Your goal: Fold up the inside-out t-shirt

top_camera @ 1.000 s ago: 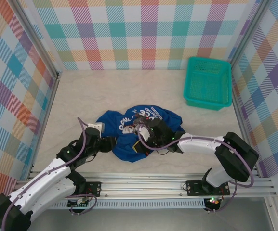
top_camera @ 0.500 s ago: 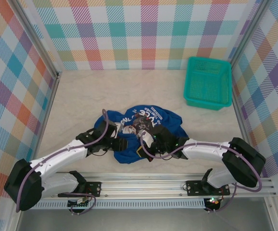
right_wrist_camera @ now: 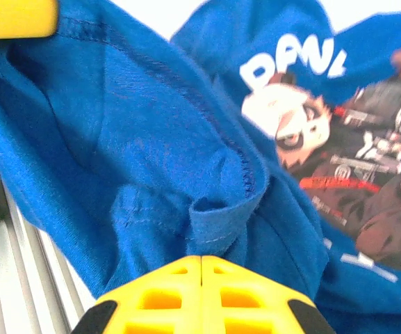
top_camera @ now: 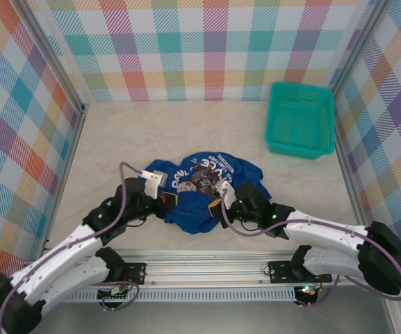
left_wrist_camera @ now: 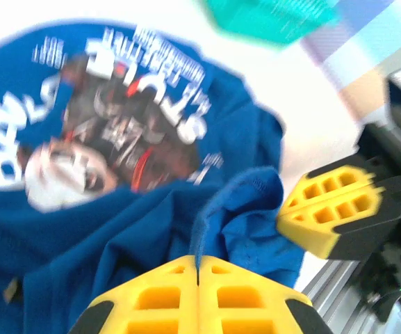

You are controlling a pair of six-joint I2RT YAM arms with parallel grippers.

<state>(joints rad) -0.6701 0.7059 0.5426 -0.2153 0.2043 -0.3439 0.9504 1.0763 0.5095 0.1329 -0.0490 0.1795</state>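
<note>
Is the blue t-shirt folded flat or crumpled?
Crumpled, not folded: the t-shirt lies in a rumpled heap on the table, hems curled over and its print partly creased.

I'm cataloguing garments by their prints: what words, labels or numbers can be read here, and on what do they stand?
"DAN" plus a cut-off letter: white capitals on the royal-blue cotton t-shirt, above a cartoon face.
Larger white lettering across the same print: too blurred to read.
Small white lines under the print: too small to read.
Teal plastic mesh basket: no text visible.
</note>
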